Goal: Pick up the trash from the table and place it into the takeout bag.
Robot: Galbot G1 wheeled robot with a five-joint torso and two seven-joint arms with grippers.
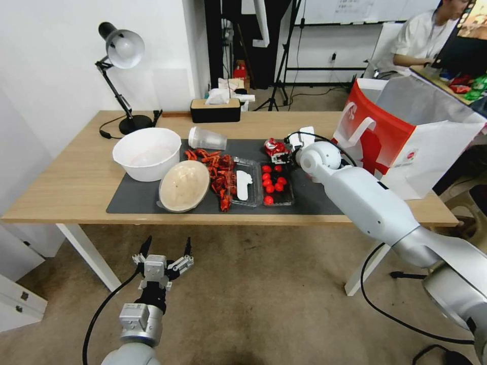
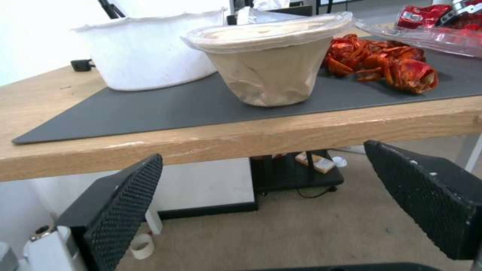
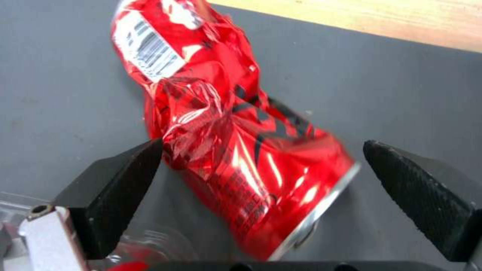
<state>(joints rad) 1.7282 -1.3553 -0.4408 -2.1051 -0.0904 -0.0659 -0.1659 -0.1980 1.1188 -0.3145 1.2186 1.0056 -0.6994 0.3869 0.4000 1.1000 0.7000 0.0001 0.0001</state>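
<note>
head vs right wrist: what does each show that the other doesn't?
Head view alone: the takeout bag at the table's right end, the white bowl, the beige dish, the clear cup on its side, the red shells, the tomato tray, and the left pincer open, low in front of the table.

Right wrist view alone: the can's barcode and the right pincer open around the can, one finger at its dented side.

Both: the crushed red can on the grey mat.

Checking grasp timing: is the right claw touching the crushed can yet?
Cannot tell. In the right wrist view, the right claw straddles the crushed can; one finger meets its edge, the other stands clear.
</note>
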